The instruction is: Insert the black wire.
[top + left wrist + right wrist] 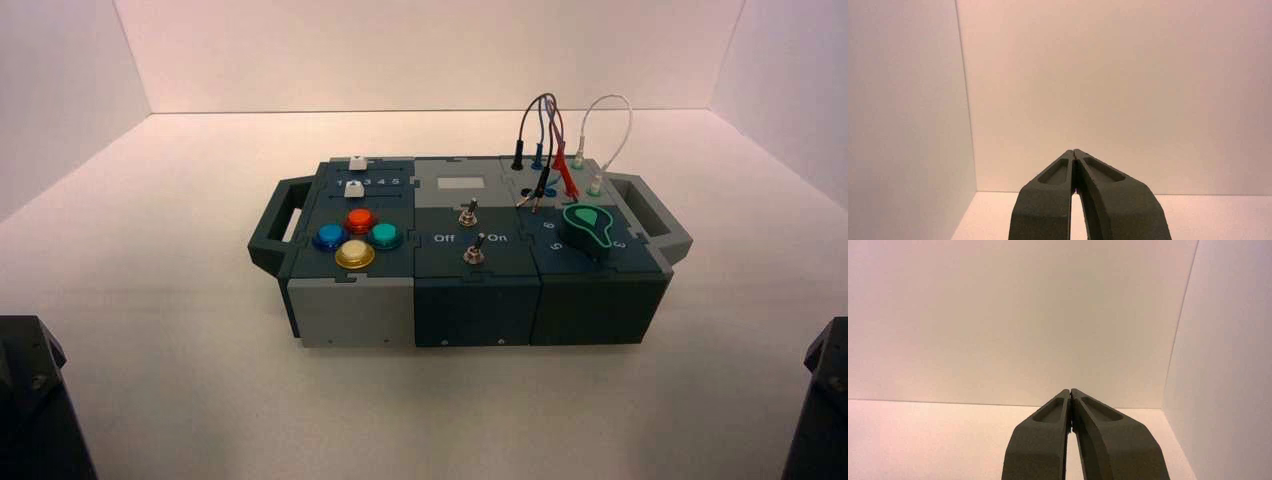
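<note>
The black wire (519, 135) arches over the back right part of the box (470, 290). One black plug (517, 155) stands upright in the box's back row. The other black plug (541, 184) leans tilted beside the red plug (570, 180), its metal pin bare above the box top. My left gripper (1074, 151) is shut and empty, facing a bare wall. My right gripper (1070, 390) is shut and empty, also facing a wall. Both arms sit parked at the near corners, left (30, 400) and right (825, 400), far from the box.
A blue plug (538, 155) and a white wire (612, 125) stand near the black wire. A green knob (588, 228) sits just in front of the plugs. Two toggle switches (473, 248) are mid-box, with coloured buttons (357, 238) on the left. White walls enclose the table.
</note>
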You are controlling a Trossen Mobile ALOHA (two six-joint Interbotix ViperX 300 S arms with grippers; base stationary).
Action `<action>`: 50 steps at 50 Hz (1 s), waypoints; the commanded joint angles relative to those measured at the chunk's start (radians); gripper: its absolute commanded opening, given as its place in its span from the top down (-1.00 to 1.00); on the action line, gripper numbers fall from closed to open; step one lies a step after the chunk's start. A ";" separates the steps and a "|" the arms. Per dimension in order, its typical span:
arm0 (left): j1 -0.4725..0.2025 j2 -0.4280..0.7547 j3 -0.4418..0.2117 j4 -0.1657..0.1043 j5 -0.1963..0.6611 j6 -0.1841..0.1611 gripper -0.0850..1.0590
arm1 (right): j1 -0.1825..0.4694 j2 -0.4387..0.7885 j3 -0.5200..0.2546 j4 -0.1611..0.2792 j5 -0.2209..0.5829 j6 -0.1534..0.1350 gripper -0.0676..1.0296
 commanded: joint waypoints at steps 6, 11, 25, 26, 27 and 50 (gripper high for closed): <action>0.000 0.006 -0.012 0.000 -0.006 0.003 0.92 | 0.005 0.003 -0.023 0.003 -0.006 0.005 0.92; -0.002 0.006 -0.012 0.000 -0.006 0.003 0.92 | 0.005 0.003 -0.021 0.002 -0.006 0.005 0.92; -0.003 0.018 -0.037 0.000 0.057 0.003 0.92 | 0.041 0.003 -0.044 0.017 0.075 0.014 0.92; -0.006 0.021 -0.041 0.000 0.071 0.003 0.92 | 0.051 0.003 -0.049 0.018 0.092 0.014 0.92; -0.008 0.025 -0.044 0.000 0.078 0.003 0.92 | 0.055 0.003 -0.054 0.018 0.101 0.015 0.92; -0.187 0.104 -0.144 0.000 0.341 0.011 0.92 | 0.238 0.043 -0.221 0.091 0.502 0.015 0.91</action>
